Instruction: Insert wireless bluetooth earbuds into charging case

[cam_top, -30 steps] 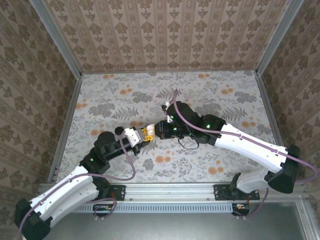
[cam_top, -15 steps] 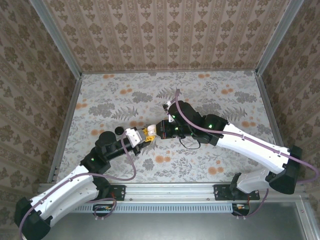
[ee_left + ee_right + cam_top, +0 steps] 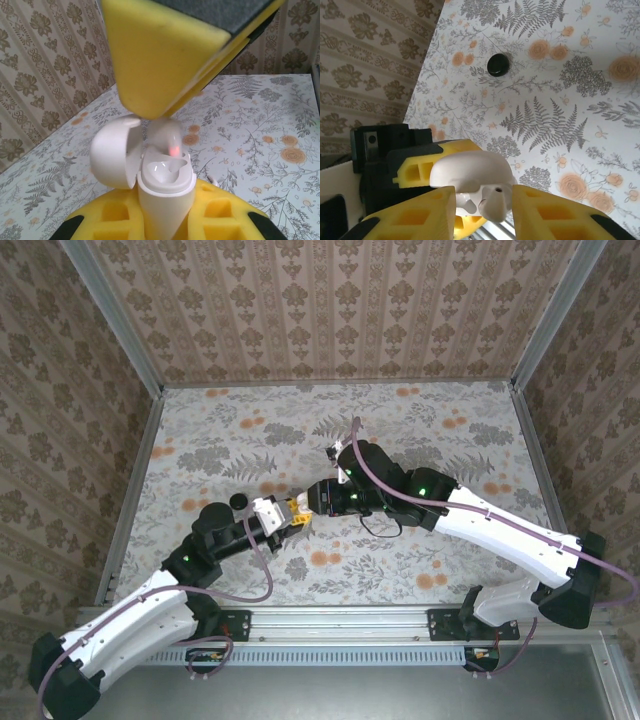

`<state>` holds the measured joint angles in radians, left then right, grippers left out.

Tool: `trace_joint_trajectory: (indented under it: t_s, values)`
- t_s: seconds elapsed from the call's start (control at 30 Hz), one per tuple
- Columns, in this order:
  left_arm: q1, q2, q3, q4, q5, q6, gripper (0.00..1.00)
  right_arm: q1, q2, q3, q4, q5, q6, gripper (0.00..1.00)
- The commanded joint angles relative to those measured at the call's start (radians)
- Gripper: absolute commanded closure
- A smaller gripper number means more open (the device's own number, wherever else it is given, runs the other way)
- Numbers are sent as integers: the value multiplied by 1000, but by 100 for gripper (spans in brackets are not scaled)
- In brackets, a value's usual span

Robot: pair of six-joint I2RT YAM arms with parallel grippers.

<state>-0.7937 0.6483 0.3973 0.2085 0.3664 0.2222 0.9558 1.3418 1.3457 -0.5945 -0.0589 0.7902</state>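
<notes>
My left gripper [image 3: 284,513] is shut on the white charging case [image 3: 165,200], holding it upright with its lid [image 3: 112,157] swung open to the left. A white earbud [image 3: 167,140] with a small red light stands in one socket of the case; the socket beside it looks bare. My right gripper [image 3: 311,501] hangs right over the case, and one of its yellow fingers [image 3: 165,55] looms above. In the right wrist view the earbud [image 3: 495,202] sits between the open jaws of the right gripper [image 3: 484,206], with a gap on its left side.
A small black round piece [image 3: 238,501] lies on the flowered table just left of the left gripper; it is also in the right wrist view [image 3: 498,65]. Patterned walls and metal rails [image 3: 135,480] close in the table.
The right gripper's jaws have parted from the earbud, which stays in the case. Both arms have barely shifted.
</notes>
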Motion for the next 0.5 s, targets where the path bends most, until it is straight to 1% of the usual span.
trace_joint_trajectory:
  t_s: [0.0,0.13,0.37,0.47]
  values:
    - [-8,0,20,12,21,17,100,-8,-22,30,-3,8,3,62]
    - [-11,0,21,14,22,17,100,-12,-33,24,-5,13,7,60]
    - [-12,-1,21,19,16,17,100,-11,-29,15,-5,-17,13,62]
    - [-13,-1,23,20,12,19,100,-10,-26,2,-7,-28,26,64]
